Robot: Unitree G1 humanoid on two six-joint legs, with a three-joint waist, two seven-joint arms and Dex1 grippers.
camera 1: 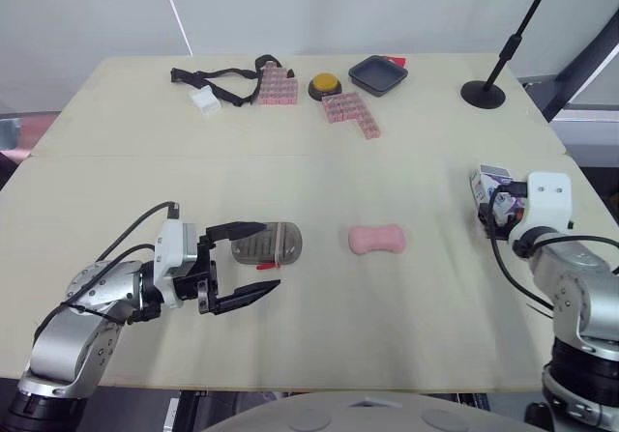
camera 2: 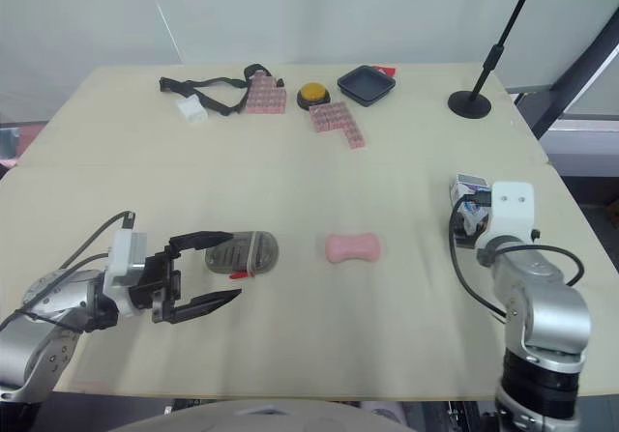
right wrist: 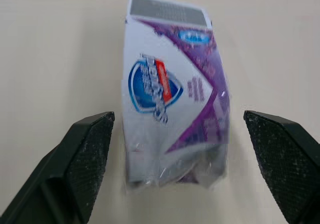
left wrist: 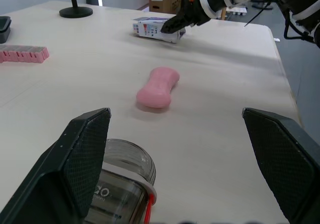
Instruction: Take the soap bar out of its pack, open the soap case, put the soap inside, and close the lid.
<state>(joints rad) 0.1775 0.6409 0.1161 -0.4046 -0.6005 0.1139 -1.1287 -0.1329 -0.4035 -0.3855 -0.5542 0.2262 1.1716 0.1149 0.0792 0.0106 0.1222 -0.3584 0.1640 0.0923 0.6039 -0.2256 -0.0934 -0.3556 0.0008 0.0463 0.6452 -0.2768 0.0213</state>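
One soap bar [camera 1: 375,240] is seen on open table [camera 1: 290,161] between one soap case [camera 1: 276,242], at the spread left gripper [camera 1: 268,256], and one pack [right wrist: 172,98] near the edge, straddled by the spread right gripper [right wrist: 177,116].

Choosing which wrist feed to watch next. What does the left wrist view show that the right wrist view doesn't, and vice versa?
Left wrist view: the pink soap bar lying bare on the table, the soap case by the open left gripper, with pink blocks and a stand base farther off. Right wrist view: the soap pack close up, its printed face, blue logo and crumpled end, between the fingers of the open right gripper, which do not touch it. Both: the soap pack on the table with the right gripper at it.
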